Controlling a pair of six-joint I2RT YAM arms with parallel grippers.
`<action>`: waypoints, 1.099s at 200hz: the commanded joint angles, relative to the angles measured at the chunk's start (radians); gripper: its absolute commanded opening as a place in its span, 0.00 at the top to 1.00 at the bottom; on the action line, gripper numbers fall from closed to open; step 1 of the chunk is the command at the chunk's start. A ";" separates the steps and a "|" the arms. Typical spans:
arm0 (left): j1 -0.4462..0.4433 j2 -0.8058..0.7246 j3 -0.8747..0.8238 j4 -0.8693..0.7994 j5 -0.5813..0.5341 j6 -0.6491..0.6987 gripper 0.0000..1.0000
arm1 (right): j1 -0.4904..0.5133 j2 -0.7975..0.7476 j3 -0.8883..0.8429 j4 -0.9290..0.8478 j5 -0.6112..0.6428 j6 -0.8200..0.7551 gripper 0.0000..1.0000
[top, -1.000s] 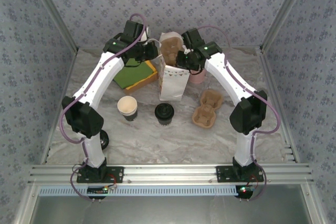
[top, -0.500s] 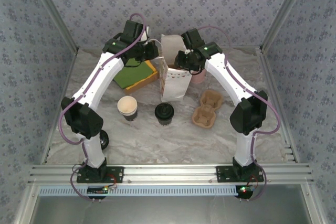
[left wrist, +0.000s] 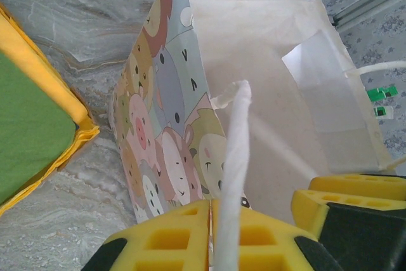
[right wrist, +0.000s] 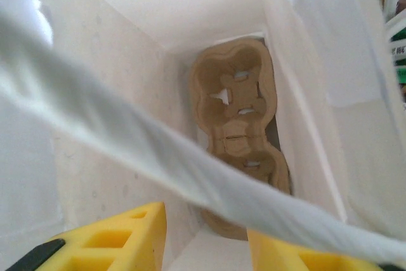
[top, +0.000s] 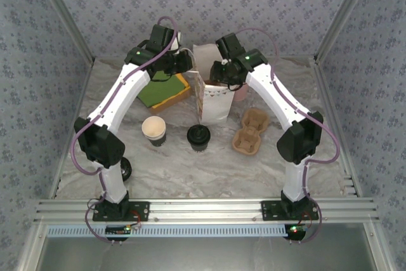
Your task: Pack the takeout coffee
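The takeout coffee (top: pixel 198 136), a dark cup with a black lid, stands on the table in front of the cartoon-printed paper bag (top: pixel 212 98), apart from both grippers. My left gripper (left wrist: pixel 212 233) is shut on the paper of the bag's left rim (top: pixel 185 63), with one white handle passing in front of its fingers. My right gripper (right wrist: pixel 203 245) is open over the bag's mouth (top: pixel 222 75), with the other handle (right wrist: pixel 190 169) crossing in front of it and nothing between its fingers. A brown cardboard cup carrier (right wrist: pixel 238 131) lies at the bottom of the bag.
A lidless brown cup (top: pixel 154 130) stands left of the coffee. A second cardboard carrier (top: pixel 250 132) lies to the right. A green and yellow pad (top: pixel 162 89) sits left of the bag, a pink cup (top: pixel 240 93) behind it, and a loose black lid (top: pixel 125 169) by the left arm's base.
The right gripper has opened and let go of the cardboard carrier, which dropped from the bag's mouth to its bottom. The bag has straightened a little. The left gripper kept its hold.
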 commanded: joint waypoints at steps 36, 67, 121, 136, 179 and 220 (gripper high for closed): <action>-0.010 -0.033 -0.002 0.014 0.002 0.016 0.90 | 0.023 -0.005 0.056 -0.061 0.063 -0.035 0.60; -0.010 -0.034 -0.004 0.011 0.003 0.018 0.90 | 0.027 -0.005 0.059 -0.068 0.073 -0.041 0.59; -0.010 -0.033 -0.004 0.013 0.005 0.018 0.90 | 0.032 -0.002 0.068 -0.075 0.088 -0.046 0.57; -0.010 -0.033 -0.005 0.014 0.005 0.018 0.90 | 0.031 -0.001 0.073 -0.076 0.091 -0.047 0.57; -0.010 -0.031 -0.003 0.014 0.004 0.019 0.90 | 0.034 0.006 0.083 -0.081 0.094 -0.051 0.55; -0.010 -0.029 -0.004 0.008 -0.002 0.023 0.90 | 0.043 0.009 0.126 -0.097 0.104 -0.074 0.50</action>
